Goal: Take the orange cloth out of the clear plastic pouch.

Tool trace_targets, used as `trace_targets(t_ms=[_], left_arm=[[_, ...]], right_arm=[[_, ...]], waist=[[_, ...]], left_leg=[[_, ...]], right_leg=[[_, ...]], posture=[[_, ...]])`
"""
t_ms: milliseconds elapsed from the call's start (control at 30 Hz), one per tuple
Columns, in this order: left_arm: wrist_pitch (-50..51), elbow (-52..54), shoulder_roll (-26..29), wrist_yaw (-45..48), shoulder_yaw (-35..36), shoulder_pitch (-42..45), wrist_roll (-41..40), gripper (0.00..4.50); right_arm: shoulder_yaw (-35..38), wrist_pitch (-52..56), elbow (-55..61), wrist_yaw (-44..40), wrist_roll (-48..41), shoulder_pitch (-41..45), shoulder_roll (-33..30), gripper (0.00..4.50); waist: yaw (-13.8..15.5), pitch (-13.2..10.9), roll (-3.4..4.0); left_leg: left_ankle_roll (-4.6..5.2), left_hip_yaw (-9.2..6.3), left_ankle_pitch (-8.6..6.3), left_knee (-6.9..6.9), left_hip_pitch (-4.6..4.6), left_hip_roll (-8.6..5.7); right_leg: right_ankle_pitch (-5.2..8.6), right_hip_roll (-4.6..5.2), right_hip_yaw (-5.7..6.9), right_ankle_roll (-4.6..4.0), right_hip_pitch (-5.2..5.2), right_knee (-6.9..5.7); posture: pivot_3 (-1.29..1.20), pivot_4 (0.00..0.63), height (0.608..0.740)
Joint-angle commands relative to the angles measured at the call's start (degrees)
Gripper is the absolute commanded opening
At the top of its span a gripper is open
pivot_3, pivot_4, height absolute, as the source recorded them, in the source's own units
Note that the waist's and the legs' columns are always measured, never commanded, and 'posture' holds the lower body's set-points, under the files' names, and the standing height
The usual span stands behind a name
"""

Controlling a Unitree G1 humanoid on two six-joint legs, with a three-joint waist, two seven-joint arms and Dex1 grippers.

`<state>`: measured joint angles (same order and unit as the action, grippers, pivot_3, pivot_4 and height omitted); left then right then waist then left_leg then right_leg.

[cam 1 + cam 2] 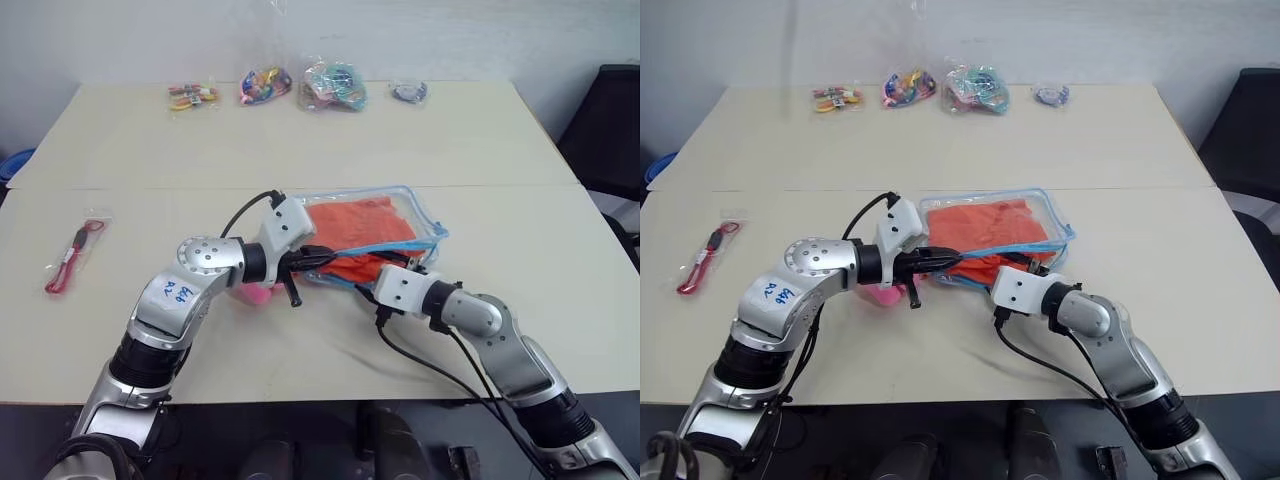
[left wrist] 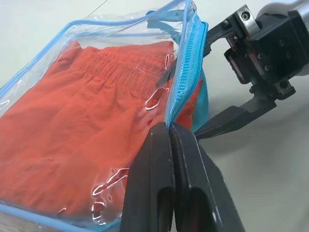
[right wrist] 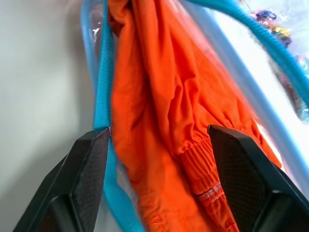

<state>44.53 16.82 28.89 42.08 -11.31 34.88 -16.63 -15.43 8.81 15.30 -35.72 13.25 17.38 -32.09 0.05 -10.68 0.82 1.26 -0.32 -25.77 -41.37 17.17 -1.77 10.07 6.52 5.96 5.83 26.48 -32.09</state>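
The clear plastic pouch (image 1: 412,203) with light blue edging lies in the middle of the table, its mouth towards me. The orange cloth (image 1: 352,222) is folded inside it and bulges out of the mouth (image 3: 159,87). My left gripper (image 2: 169,129) is shut on the pouch's blue zipper edge (image 2: 186,67) and holds the upper lip up. My right gripper (image 3: 159,131) stands open at the mouth, one finger (image 3: 91,154) outside the blue edge and the other (image 3: 236,159) past the cloth's bunched hem. A pink plush charm (image 1: 255,293) peeks out beneath my left wrist.
Several small bags of colourful items (image 1: 265,85) line the table's far edge. A red item in a clear bag (image 1: 72,258) lies at the left. A black chair (image 1: 610,120) stands beyond the table's right side.
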Motion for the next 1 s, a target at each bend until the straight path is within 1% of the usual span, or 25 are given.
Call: trace_targets(t_ms=[33, 233, 433, 633, 800, 1000], left_arm=[[-1.25, 1.53, 0.13, 0.14, 0.30, -0.24, -0.20, 0.00], [-1.17, 1.84, 0.13, 0.19, 0.29, -0.36, -0.32, 0.00], [-1.16, 1.98, 0.04, 0.23, 0.26, -0.34, -0.42, 0.00], [-1.05, 1.99, -0.15, 0.12, 0.22, -0.11, -0.48, 0.00], [-1.15, 1.83, -0.21, -0.01, 0.24, -0.11, -0.39, 0.00], [-2.37, 1.41, 0.97, 0.66, -0.30, -1.92, 0.34, 0.00]], right_arm=[[1.72, -0.63, 1.96, -0.06, -0.51, -0.25, -0.41, 3.32], [-0.71, -4.09, -1.13, 0.58, 3.49, 0.58, -1.64, 3.32], [-3.91, -8.93, -6.57, 4.05, 10.98, 5.47, -0.20, 3.32], [-7.06, -10.02, -12.57, 5.28, 17.46, 10.05, 0.95, 3.32], [-6.49, -9.89, -13.43, 4.32, 17.14, 12.98, 2.53, 3.32], [-4.16, -6.76, -7.45, -1.14, 11.84, 12.53, 3.12, 3.32]], waist=[[-0.01, 0.00, 0.00], [-0.06, 0.00, 0.00], [-0.27, 0.00, 0.00], [-0.33, 0.00, 0.00], [-0.44, 0.00, 0.00], [-0.47, 0.00, 0.01]], left_leg=[[0.00, 0.00, 0.00, 0.00, 0.00, 0.00], [0.00, 0.00, 0.00, 0.00, 0.00, 0.00], [-0.01, 0.01, 0.01, 0.00, -0.01, 0.00], [-0.03, 0.00, 0.01, -0.01, -0.01, 0.01], [-0.06, -0.01, 0.02, 0.00, -0.02, 0.04], [-0.06, -0.16, 0.02, 0.01, 0.00, 0.04]], right_leg=[[0.00, 0.01, 0.00, 0.00, 0.00, 0.00], [0.00, 0.00, 0.00, 0.00, 0.00, 0.00], [0.00, 0.00, -0.02, 0.00, 0.00, 0.00], [0.00, 0.00, -0.02, 0.00, 0.00, 0.00], [0.00, -0.01, -0.02, 0.00, 0.00, 0.00], [0.00, -0.01, -0.01, 0.00, 0.03, 0.00]], posture=[[0.00, 0.150, 0.740], [0.00, 0.150, 0.740], [0.00, 0.150, 0.740], [0.00, 0.150, 0.740], [0.00, 0.150, 0.740], [0.00, 0.150, 0.740]])
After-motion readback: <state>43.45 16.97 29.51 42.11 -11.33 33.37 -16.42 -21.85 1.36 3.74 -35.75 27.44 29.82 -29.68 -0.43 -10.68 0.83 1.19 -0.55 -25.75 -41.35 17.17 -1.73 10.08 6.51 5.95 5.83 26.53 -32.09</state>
